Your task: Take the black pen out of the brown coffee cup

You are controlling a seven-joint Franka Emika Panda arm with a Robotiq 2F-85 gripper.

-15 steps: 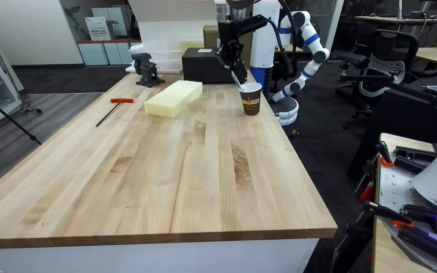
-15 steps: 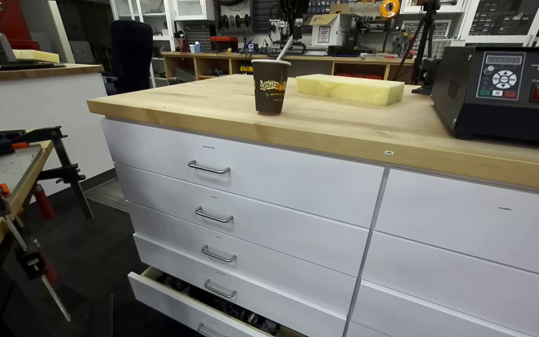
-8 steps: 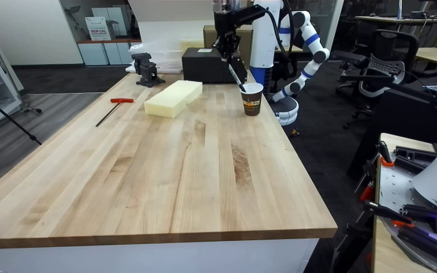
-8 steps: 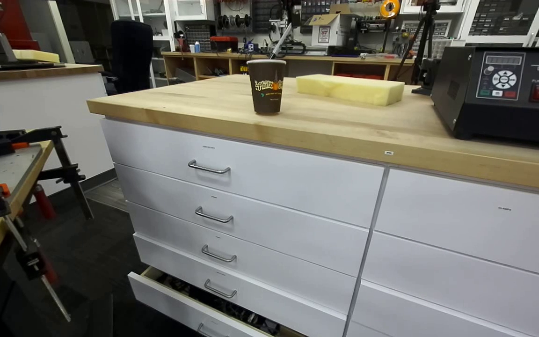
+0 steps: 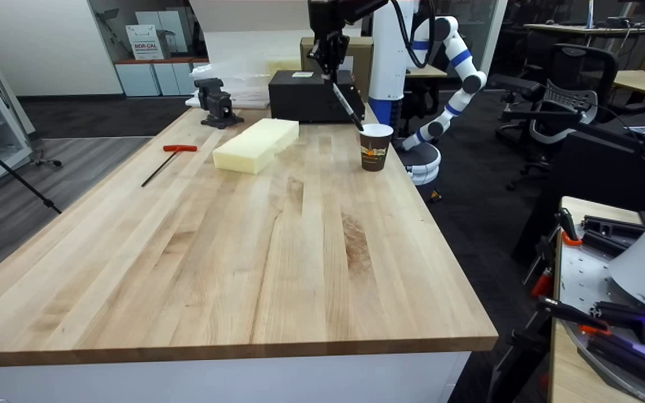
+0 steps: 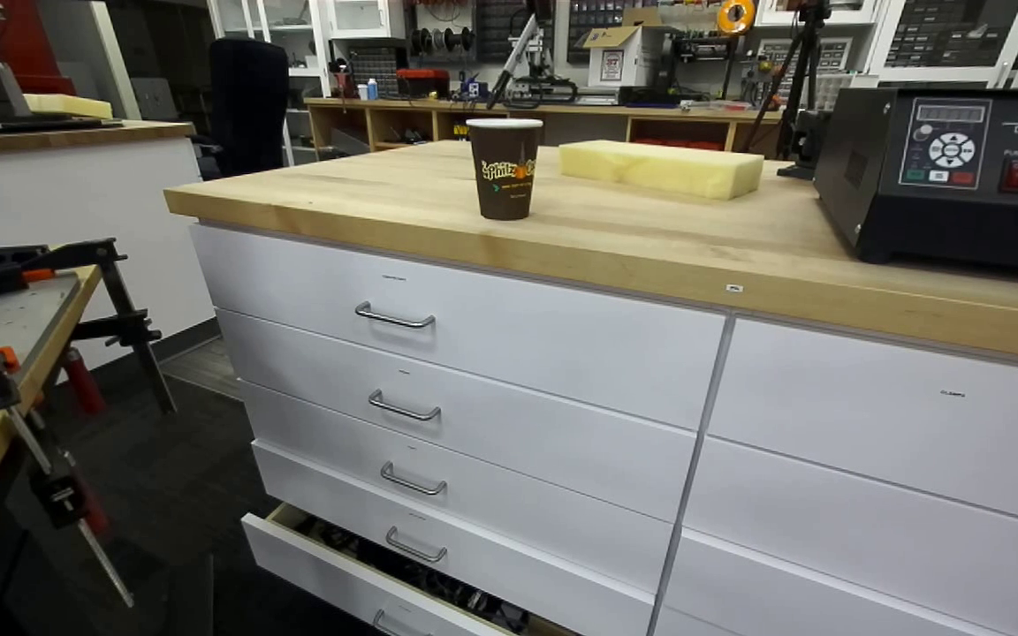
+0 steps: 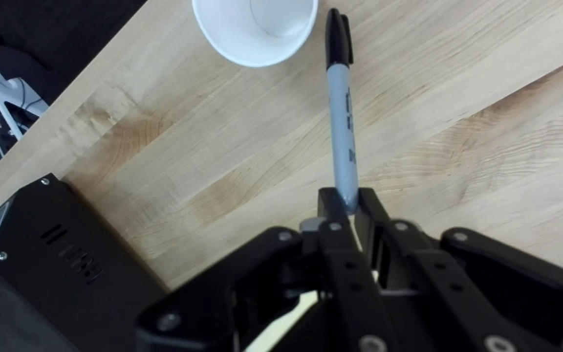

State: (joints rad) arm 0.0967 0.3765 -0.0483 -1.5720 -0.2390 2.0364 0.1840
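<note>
The pen is a marker with a grey barrel and a black cap. My gripper [image 7: 348,196] is shut on the barrel's end in the wrist view, where the pen [image 7: 342,117] points away, cap outermost. In an exterior view the gripper [image 5: 331,77] holds the pen [image 5: 347,106] tilted, cap end down, just beside the cup's rim. The pen [image 6: 513,62] also shows above and behind the cup in an exterior view. The brown coffee cup [image 5: 374,150] stands upright on the table; it also shows here [image 6: 506,172]. In the wrist view the cup's white inside [image 7: 257,29] holds nothing visible; its far part is cut off.
A pale yellow foam block [image 5: 255,146] lies mid-table. A black box [image 5: 305,98] stands at the robot's end, close to the gripper; it shows in the wrist view [image 7: 110,293]. A black vise [image 5: 217,103] and a red-handled tool [image 5: 180,148] are farther across. The cup stands near the table's edge.
The gripper has risen and moved sideways with the pen. The pen's cap end was inside the cup and is now outside, beside the rim. The cup has shifted slightly.
</note>
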